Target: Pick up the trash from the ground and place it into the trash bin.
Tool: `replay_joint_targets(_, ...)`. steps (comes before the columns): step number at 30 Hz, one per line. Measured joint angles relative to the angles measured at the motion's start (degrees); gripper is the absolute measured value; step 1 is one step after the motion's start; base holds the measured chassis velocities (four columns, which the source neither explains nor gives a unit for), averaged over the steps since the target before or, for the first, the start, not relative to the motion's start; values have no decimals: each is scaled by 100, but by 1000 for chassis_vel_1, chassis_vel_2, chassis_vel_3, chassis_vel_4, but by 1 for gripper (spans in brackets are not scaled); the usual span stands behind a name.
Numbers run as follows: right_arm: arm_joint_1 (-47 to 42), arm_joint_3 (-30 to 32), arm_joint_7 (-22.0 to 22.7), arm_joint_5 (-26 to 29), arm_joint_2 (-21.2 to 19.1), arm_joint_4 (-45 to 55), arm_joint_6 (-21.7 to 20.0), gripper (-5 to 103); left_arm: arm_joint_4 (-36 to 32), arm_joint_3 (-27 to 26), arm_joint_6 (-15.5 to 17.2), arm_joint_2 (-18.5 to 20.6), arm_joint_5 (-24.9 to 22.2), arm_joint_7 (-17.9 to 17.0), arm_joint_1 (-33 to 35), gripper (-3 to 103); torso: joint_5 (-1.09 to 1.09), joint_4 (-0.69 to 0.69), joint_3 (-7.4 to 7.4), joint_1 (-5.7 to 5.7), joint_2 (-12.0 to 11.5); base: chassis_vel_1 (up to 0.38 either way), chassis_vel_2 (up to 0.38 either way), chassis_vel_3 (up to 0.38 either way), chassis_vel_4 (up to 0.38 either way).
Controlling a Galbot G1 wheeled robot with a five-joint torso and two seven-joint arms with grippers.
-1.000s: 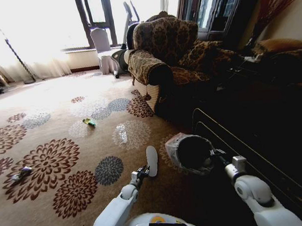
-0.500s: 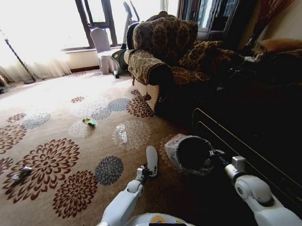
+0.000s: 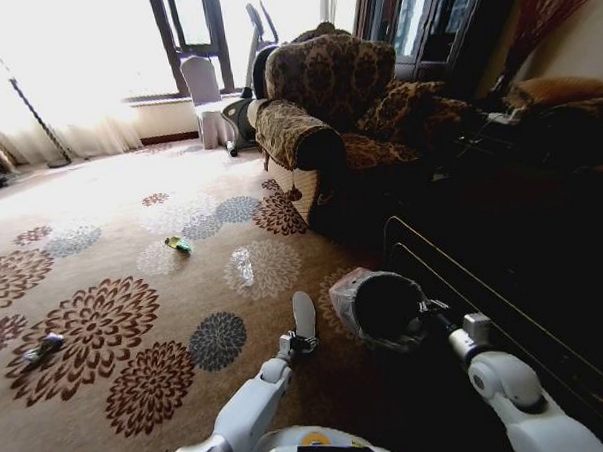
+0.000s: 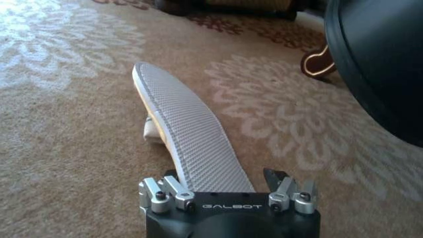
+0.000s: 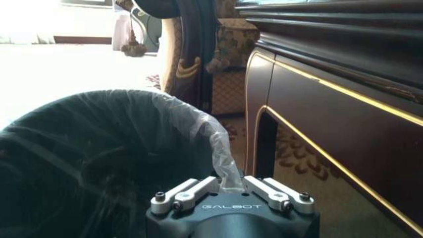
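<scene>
Beige carpet [image 3: 131, 213] with red, grey and white flowers, patterned brown armchair [image 3: 331, 105], bright window [image 3: 93, 40] with pale curtain [image 3: 48, 142], dark wooden cabinet [image 3: 522, 236] with gold trim, dried reeds [image 3: 543, 15].

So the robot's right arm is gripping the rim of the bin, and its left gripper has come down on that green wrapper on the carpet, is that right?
Not quite. The right gripper does pinch the bin by its bag-lined rim, but the left gripper is at a long white shoe insole, not the green wrapper. The head view shows the wrapper lying farther off on the carpet; the left wrist view shows the insole.
</scene>
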Motion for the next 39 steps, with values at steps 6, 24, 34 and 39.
replay_joint_targets(6,7,-7,0,-6,3,-12,27,1,16,2,-9,-10,2,24,-10,66,0,0,0,0,0,0,0,0,0)
replay_joint_targets(24,103,-79,114,78,-22,-47,41,1,-154,-103,-5,-10,18,45,72,19,-4,-2,0,0,0,0,0,0,0)
replay_joint_targets(34,539,-451,315,735,-384,-212,-184,1,-2138,-644,13,916,386,-19,808,7,-1,0,0,0,0,0,0,0,0)
replay_joint_targets(39,824,-964,334,1072,-908,-356,-302,1,-3490,-910,36,1369,532,-102,1197,7,-3,-6,-1,0,0,0,0,0,0)
